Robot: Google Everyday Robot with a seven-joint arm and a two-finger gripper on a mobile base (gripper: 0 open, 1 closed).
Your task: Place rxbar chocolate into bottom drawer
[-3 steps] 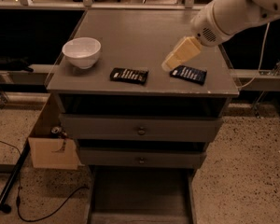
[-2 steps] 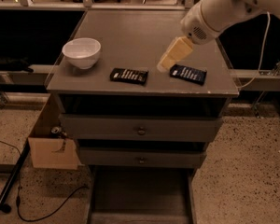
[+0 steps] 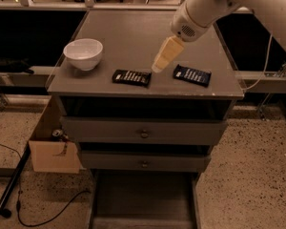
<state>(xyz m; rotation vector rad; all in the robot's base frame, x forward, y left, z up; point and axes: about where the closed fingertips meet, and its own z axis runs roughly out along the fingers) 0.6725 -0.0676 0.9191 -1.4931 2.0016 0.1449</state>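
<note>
Gripper (image 3: 157, 68), tan, hangs tip-down from the white arm (image 3: 214, 6), which enters from the upper right and is cut off by the frame edge. Whether the gripper is spread or pressed together cannot be told. Its tip stands just beside the right end of the rxbar chocolate (image 3: 131, 77), between that bar and the dark blue bar (image 3: 192, 75); whether it touches either cannot be told.

At far left, a cardboard box (image 3: 55, 155) leans by the cabinet's side, its contents hard to make out, and a dark cable (image 3: 47, 216) trails over the speckled floor (image 3: 257, 175).

On the grey cabinet top (image 3: 133, 37), a white bowl (image 3: 83, 53) sits near the left edge. The rxbar chocolate lies flat near the front edge, lettering up, and the dark blue bar lies to its right, also near the front. The back half of the top is bare surface.

Below, two upper drawers with round knobs (image 3: 144, 133) are partly pulled out. The bottom drawer (image 3: 143, 199) is pulled out, its inside dark and its front cut off by the lower frame edge. Open floor lies to its right.
</note>
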